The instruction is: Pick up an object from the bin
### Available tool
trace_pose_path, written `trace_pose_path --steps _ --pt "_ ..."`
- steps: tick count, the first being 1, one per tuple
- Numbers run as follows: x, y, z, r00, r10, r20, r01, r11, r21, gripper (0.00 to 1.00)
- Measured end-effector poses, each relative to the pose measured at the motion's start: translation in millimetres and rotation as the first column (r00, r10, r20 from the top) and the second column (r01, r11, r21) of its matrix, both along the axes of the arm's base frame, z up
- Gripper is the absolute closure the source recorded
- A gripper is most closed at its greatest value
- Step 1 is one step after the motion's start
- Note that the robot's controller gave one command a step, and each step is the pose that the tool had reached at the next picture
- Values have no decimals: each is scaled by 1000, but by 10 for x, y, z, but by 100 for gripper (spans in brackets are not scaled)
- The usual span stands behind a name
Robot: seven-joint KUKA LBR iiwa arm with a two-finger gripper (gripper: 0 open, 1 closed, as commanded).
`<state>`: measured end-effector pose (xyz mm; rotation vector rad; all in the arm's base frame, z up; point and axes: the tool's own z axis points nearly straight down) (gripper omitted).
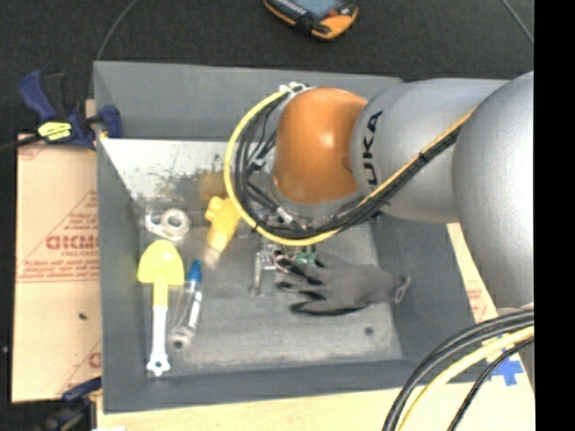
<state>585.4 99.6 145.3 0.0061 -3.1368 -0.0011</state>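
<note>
My gripper (pixel 267 270) hangs below the orange wrist cover, low over the middle of the bin. It is at the left end of a grey glove with black fingers (pixel 355 290) that lies flat on the bin floor, at the glove's fingertips. Whether it touches the glove is hard to tell from above. A yellow plastic piece (pixel 220 223) lies just to the gripper's upper left.
At the left of the bin lie a yellow toy shovel with a white handle (pixel 160 272), a clear tube with a blue cap (pixel 189 302) beside it, and a small clear tape roll (pixel 168 223). The arm covers the bin's upper right.
</note>
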Motion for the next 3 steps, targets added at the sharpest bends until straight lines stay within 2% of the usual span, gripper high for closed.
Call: trace_pose_path --steps 1,2,3 --pt "17 -6 51 1000 -4 8 4 1000 1 0" --pt "149 -1071 -215 1000 12 2 -12 1000 -4 0" --pt "307 -188 -156 969 248 9 -248 969 -1 0"
